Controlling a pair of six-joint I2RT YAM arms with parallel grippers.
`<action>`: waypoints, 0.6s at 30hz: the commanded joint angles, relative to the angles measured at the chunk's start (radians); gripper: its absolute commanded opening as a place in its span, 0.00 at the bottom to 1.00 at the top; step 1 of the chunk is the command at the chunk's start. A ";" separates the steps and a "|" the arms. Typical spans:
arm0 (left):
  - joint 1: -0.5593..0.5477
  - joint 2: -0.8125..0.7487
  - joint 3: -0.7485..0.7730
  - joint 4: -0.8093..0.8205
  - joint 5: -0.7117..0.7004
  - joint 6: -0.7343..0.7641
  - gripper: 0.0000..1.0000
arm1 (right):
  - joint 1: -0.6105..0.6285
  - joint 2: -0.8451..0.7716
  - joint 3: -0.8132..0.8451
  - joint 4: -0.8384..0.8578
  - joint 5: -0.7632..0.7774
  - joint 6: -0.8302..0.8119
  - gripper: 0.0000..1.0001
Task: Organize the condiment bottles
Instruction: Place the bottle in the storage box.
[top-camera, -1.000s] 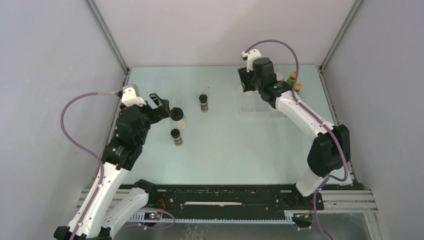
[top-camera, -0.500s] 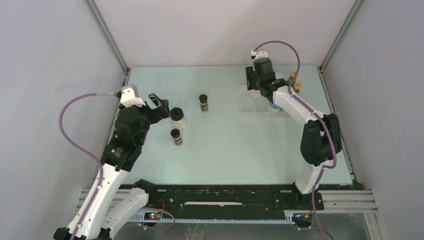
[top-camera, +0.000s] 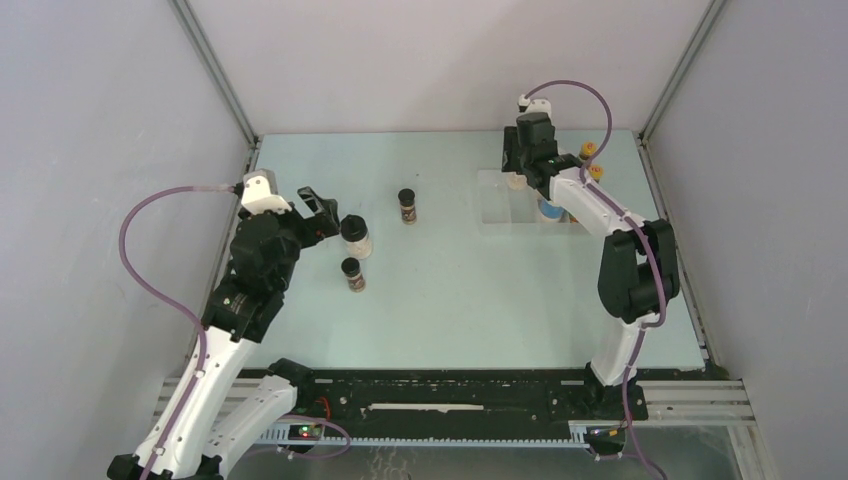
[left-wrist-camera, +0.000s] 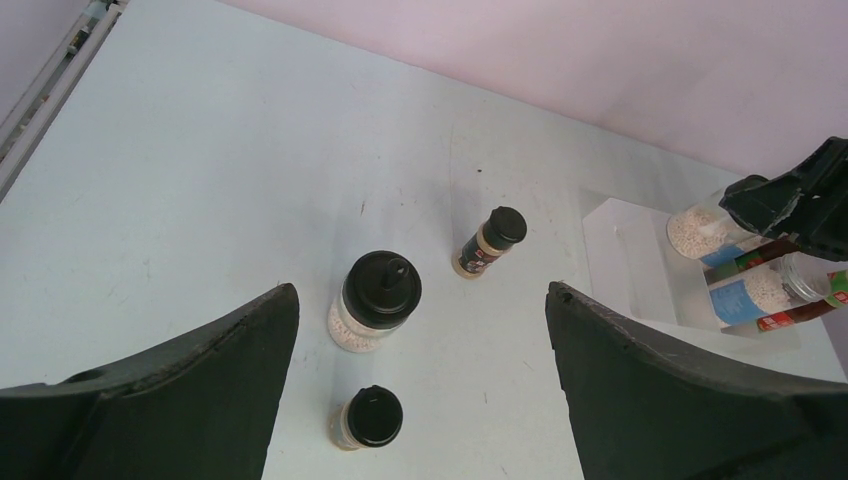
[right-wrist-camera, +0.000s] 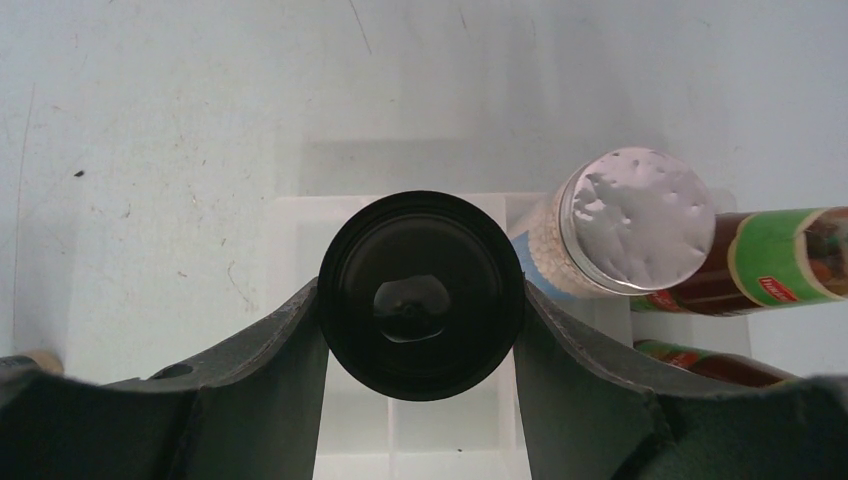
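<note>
The right gripper (right-wrist-camera: 420, 335) clamps a black-lidded pale plastic jar (right-wrist-camera: 420, 290) over the clear plastic tray (right-wrist-camera: 290, 215) at one o'clock on the pale bench (top-camera: 460, 300). The left gripper (left-wrist-camera: 420, 298), jaws wide apart, hovers at nine o'clock beside a second black-lidded jar (left-wrist-camera: 378, 295).

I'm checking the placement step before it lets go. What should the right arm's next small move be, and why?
Probably lower straight down. The right gripper has its jaws closed on the black-lidded jar, which appears to hang directly over an empty compartment of the clear tray, beside the grey-lidded jar already inside. Release only once it is seated.
</note>
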 joint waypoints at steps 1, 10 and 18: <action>0.006 0.003 -0.025 0.008 0.004 0.010 0.98 | -0.011 0.014 0.069 0.091 0.002 0.033 0.00; 0.006 0.026 -0.021 0.019 0.006 0.010 0.98 | -0.034 0.059 0.094 0.101 -0.008 0.029 0.00; 0.006 0.055 -0.009 0.024 0.006 0.013 0.98 | -0.050 0.091 0.123 0.097 -0.019 0.026 0.00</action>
